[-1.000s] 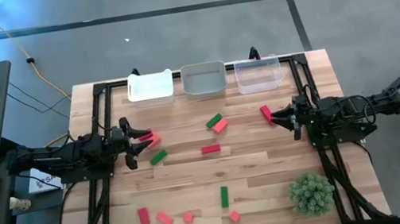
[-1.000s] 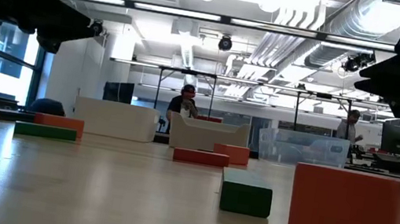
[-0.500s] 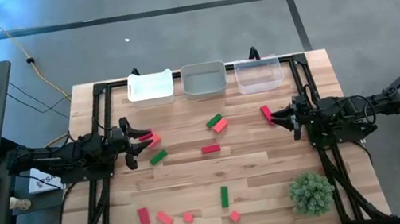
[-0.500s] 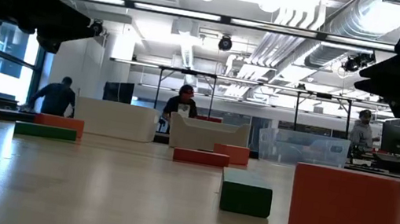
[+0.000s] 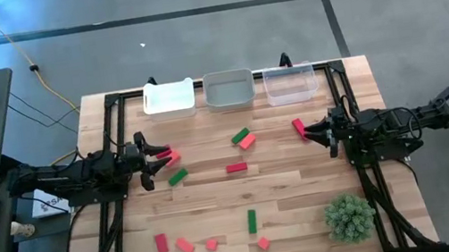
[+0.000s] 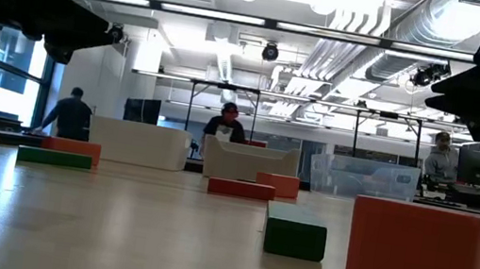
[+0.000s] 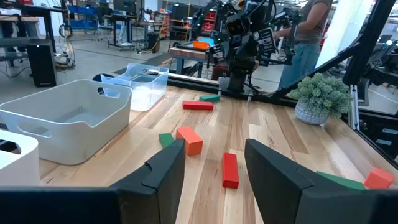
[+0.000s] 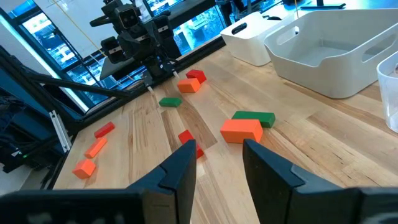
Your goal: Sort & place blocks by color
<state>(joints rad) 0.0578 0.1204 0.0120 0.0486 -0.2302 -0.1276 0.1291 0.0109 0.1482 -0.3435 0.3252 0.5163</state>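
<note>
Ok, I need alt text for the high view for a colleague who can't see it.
Overhead view of a wooden table strewn with green, red and salmon-pink blocks, none yet in the three trays along its far edge. The left end effector and right end effector hover open and empty at either side; a bushy green plant ball sits near the right front corner.

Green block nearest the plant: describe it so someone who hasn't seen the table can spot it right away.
In the high view, start at the bushy green plant in the table's near right corner. Toward the table's middle from it lies the green block, a short bar pointing lengthwise toward the trays. Its closest neighbour is a small salmon-pink cube; the other two green blocks lie farther up the table, both at a slant.
</note>
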